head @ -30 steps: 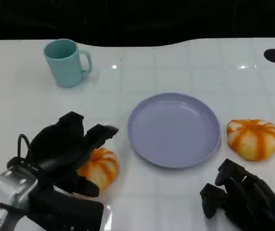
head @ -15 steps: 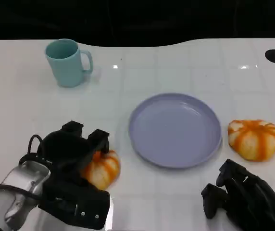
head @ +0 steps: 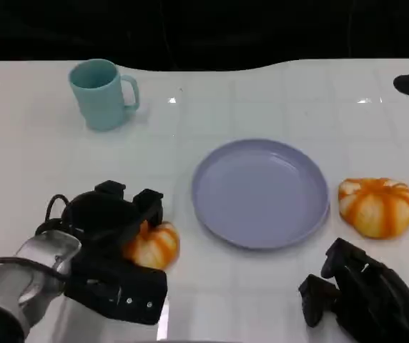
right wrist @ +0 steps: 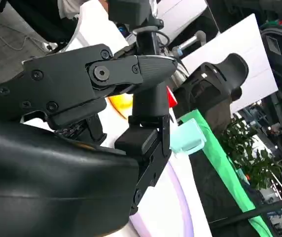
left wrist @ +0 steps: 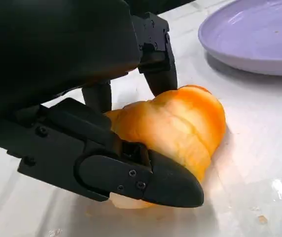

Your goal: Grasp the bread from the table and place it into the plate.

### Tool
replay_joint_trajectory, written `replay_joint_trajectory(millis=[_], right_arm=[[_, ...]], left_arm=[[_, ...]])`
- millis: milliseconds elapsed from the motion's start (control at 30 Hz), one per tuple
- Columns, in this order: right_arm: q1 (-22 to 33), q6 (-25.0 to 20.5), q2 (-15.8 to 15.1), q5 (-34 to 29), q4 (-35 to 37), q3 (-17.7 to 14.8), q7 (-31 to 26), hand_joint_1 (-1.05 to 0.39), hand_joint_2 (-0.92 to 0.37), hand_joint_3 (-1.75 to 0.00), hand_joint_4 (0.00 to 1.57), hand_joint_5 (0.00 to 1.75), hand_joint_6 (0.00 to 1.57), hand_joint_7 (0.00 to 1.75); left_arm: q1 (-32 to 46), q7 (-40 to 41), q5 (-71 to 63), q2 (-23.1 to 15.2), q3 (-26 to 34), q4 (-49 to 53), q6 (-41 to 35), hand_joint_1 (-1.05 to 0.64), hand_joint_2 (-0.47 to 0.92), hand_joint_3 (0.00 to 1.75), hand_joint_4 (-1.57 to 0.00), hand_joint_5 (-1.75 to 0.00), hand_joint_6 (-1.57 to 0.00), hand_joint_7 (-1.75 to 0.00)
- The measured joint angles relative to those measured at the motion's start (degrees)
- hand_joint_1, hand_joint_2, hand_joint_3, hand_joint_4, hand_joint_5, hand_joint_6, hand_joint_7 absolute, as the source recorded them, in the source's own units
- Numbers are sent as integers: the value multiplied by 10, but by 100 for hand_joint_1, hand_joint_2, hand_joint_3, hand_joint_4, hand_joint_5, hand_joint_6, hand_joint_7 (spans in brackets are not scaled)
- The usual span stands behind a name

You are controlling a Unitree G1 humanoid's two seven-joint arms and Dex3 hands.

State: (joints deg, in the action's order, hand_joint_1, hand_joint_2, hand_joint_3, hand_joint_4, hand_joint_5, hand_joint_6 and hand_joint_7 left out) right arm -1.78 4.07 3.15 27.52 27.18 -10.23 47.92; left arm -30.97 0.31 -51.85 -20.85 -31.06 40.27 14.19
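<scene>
The left hand (head: 115, 236) is closing around the bread (head: 153, 245) on the table (head: 262, 107) left of the empty plate (head: 260, 193), hiding its near half; the right hand (head: 358, 296), partly cut off, rests curled on nothing; a second bread (head: 376, 206) lies right of the plate

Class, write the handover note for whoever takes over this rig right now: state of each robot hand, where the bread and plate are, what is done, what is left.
Left robot hand: fingers closing around the near-left bread, which sits on the white table; the left wrist view shows fingers on both sides of it.
Right robot hand: fingers curled, holding nothing, resting near the table's front edge.
Plate: lilac, mid-table, nothing in it.
Second bread: right of the plate, untouched.
Teal mug: far left, not involved.
Done: the left hand has reached the left bread.
Left: finish the grasp, lift it, carry it right over the plate, set it down, release.
</scene>
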Motion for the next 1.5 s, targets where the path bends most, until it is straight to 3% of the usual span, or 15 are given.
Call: replay_joint_trajectory(millis=[133, 167, 200, 233, 300, 333, 367, 400, 500, 633, 800, 967, 1200, 1500], right_arm=[[1, 0, 0, 0, -5, 0, 0, -56, -92, -24, 76, 172, 65, 147], [1, 0, 0, 0, -6, 0, 0, -56, -92, -24, 76, 172, 65, 147], [1, 0, 0, 0, -6, 0, 0, -55, -92, -24, 76, 172, 65, 147], [2, 0, 0, 0, -6, 0, 0, -55, -92, -25, 76, 172, 65, 147], [2, 0, 0, 0, -7, 0, 1, -56, -92, -25, 76, 172, 65, 147], [3, 0, 0, 0, -7, 0, 1, -56, -92, -25, 76, 172, 66, 147], [3, 0, 0, 0, -7, 0, 1, -56, -92, -25, 76, 173, 66, 148], [3, 0, 0, 0, -8, 0, 1, -55, -92, -26, 75, 173, 65, 148], [4, 0, 0, 0, -8, 0, 0, -55, -92, -25, 75, 173, 65, 148], [4, 0, 0, 0, -8, 0, 0, -56, -92, -25, 75, 173, 65, 148], [4, 0, 0, 0, -9, 1, 0, -56, -92, -25, 75, 174, 65, 149], [4, 0, 0, 0, -10, 1, -2, -56, -92, -24, 75, 174, 65, 149], [3, 0, 0, 0, -9, 0, -3, -56, -92, -23, 76, 172, 65, 148], [1, -2, 0, 0, -8, -2, -6, -56, -92, -23, 77, 171, 67, 147]], left_arm=[[-17, 33, 5, 10, -15, 46, 8, -105, 83, 2, -1, -174, 0, -147], [-19, 49, 6, 12, -18, 58, 14, -105, 84, 4, -16, -174, -3, -153], [-22, 70, 5, 13, -22, 72, 22, -104, 62, 66, -56, -174, -24, -153], [-24, 102, 5, 15, -27, 89, 32, -101, 38, 119, -77, -174, -39, -148], [-26, 171, 3, 20, -35, 124, 47, -100, 32, 163, -126, -160, -93, -132], [-29, 208, 2, 25, -39, 144, 52, -100, 33, 169, -135, -157, -103, -128], [-34, 237, 0, 29, -43, 161, 56, -102, 36, 172, -144, -160, -121, -134], [-41, 262, -1, 34, -49, 177, 62, -103, 43, 173, -152, -168, -139, -153], [-57, 337, -2, 41, -64, 222, 81, -104, 50, 174, -157, -174, -155, -172], [-68, 407, -8, 48, -86, 261, 95, -103, 52, 175, -157, -175, -157, -175], [-68, 438, -7, 49, -101, 283, 115, -103, 57, 175, -157, -175, -157, -175], [-68, 470, 1, 49, -100, 287, 134, -101, 72, 175, -157, -175, -157, -175], [-57, 473, 70, 51, -39, 273, 201, -102, 80, 175, -157, -175, -157, -175], [-56, 473, 118, 59, 30, 208, 234, -91, 74, 173, -157, -175, -151, -175]])
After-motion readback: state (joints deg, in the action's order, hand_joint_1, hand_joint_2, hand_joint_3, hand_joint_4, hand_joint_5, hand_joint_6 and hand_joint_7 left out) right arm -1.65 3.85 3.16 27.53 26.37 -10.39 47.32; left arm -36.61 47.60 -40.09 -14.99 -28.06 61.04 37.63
